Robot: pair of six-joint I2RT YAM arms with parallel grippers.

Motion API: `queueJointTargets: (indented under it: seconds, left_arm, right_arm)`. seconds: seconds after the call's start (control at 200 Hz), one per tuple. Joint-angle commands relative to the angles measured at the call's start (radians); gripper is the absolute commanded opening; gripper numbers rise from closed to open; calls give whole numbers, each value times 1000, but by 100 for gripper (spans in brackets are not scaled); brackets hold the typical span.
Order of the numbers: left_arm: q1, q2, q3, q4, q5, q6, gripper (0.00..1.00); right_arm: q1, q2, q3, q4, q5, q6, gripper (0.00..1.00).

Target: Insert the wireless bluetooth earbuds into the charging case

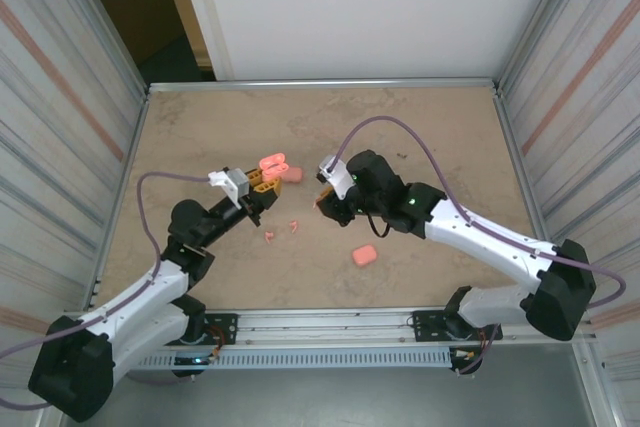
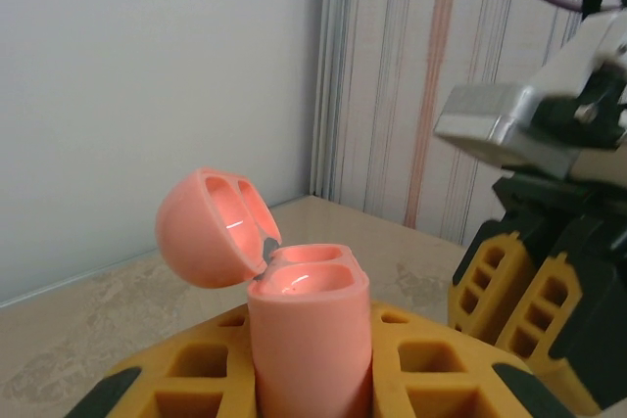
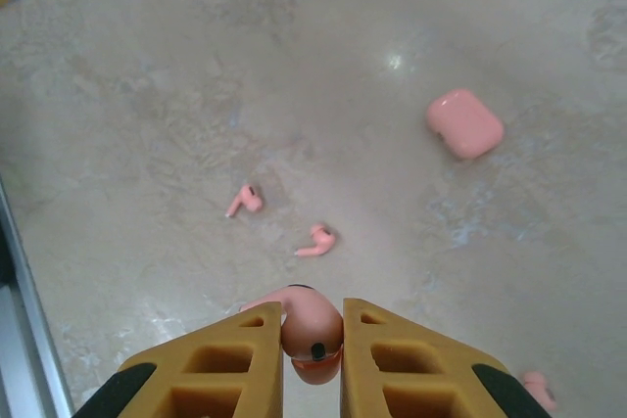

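My left gripper [image 1: 262, 184] is shut on an open pink charging case [image 2: 310, 335], held upright with its lid [image 2: 208, 227] flipped back and both wells empty. From above, the case [image 1: 272, 163] sits at table centre. My right gripper [image 3: 312, 342] is shut on one salmon-pink earbud [image 3: 312, 322], above the table. From above, this gripper [image 1: 322, 203] hangs just right of the left one. Three loose earbuds [image 3: 245, 200] [image 3: 316, 240] lie on the table below, and from above two of those earbuds [image 1: 270, 235] [image 1: 294, 225] sit between the arms.
A closed pink case [image 1: 364, 255] lies on the table front of centre, the same case [image 3: 463, 122] showing in the right wrist view. Another pink piece [image 1: 294, 175] lies beside the held case. Striped walls enclose the marbled table [image 1: 420, 127].
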Motion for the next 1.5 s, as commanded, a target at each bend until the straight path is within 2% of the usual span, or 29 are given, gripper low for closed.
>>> queueJointTargets:
  seconds: [0.0, 0.306, 0.692, 1.493]
  left_arm:
    - [-4, 22, 0, 71, 32, -14, 0]
    - [-5, 95, 8, 108, 71, -27, 0]
    - [-6, 175, 26, 166, 130, -51, 0]
    - [-11, 182, 37, 170, 140, -55, 0]
  right_arm:
    - [-5, -34, 56, -6, 36, -74, 17]
    - [-6, -52, 127, 62, 45, -161, 18]
    - [-5, 21, 214, 112, -1, -205, 19]
    - [21, 156, 288, 125, -61, -210, 19]
